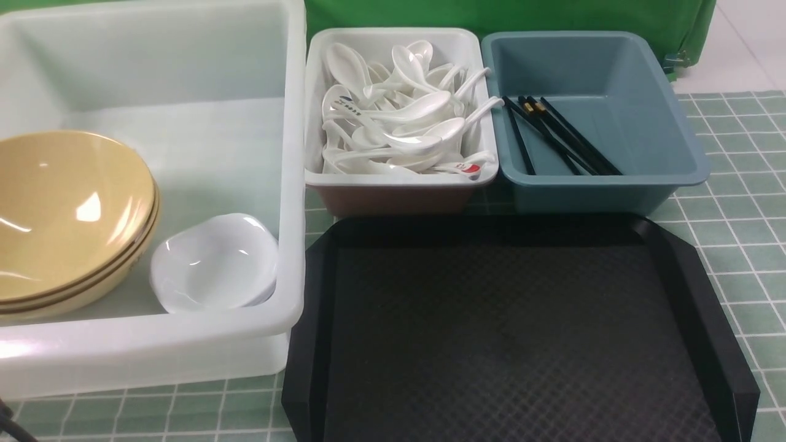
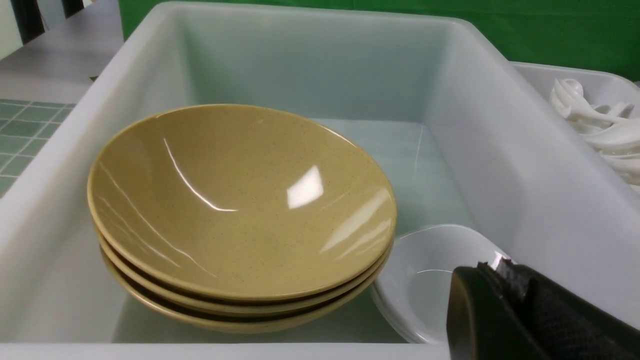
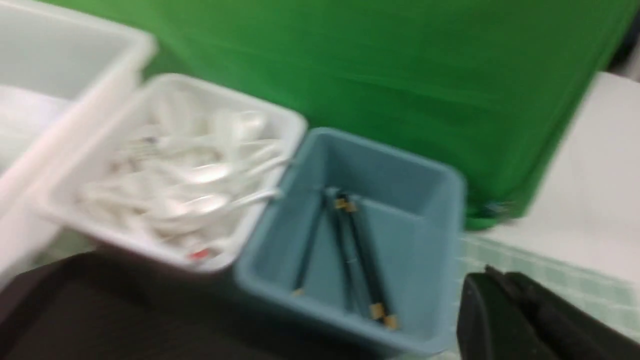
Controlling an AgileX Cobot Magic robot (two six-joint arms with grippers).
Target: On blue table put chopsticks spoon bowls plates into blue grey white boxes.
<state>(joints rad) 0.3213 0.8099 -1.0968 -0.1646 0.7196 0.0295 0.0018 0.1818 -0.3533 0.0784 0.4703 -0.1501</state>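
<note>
Three stacked tan bowls [image 1: 61, 215] and small white dishes [image 1: 212, 261] sit in the large white box [image 1: 295, 184]. The grey box [image 1: 399, 181] holds several white spoons [image 1: 399, 113]. The blue box [image 1: 614, 184] holds black chopsticks [image 1: 556, 135]. Neither gripper shows in the front view. In the left wrist view my left gripper [image 2: 492, 267] is shut and empty, in front of the large white box. In the blurred right wrist view my right gripper [image 3: 492, 277] is shut and empty, to the side of the blue box [image 3: 425, 240] with chopsticks [image 3: 360, 255].
An empty black tray [image 1: 509, 331] lies in front of the grey and blue boxes. The table has a green checked cloth [image 1: 737, 209]. A green curtain [image 1: 552, 15] hangs behind the boxes.
</note>
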